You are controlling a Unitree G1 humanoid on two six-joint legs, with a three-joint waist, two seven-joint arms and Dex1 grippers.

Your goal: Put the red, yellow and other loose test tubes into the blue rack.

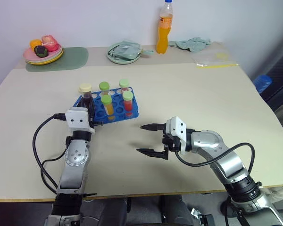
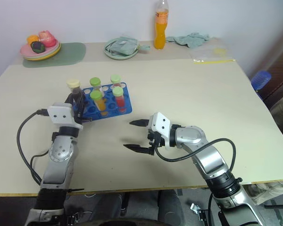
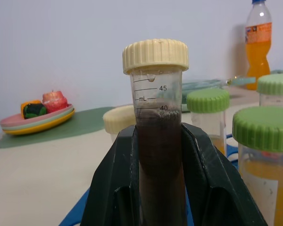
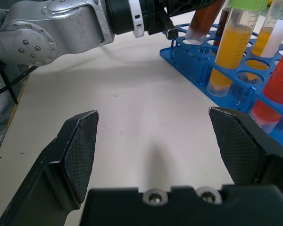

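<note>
Left gripper [image 1: 91,114] clamps purple tube [image 3: 156,141] upright at blue rack [image 1: 132,113] corner, frame centre-left, likely seating it. Right gripper [image 1: 149,140] open (idle, nothing held).

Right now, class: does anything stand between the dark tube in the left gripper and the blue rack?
Nothing visible does. The left gripper holds the dark tube at the blue rack's near-left corner.
</note>
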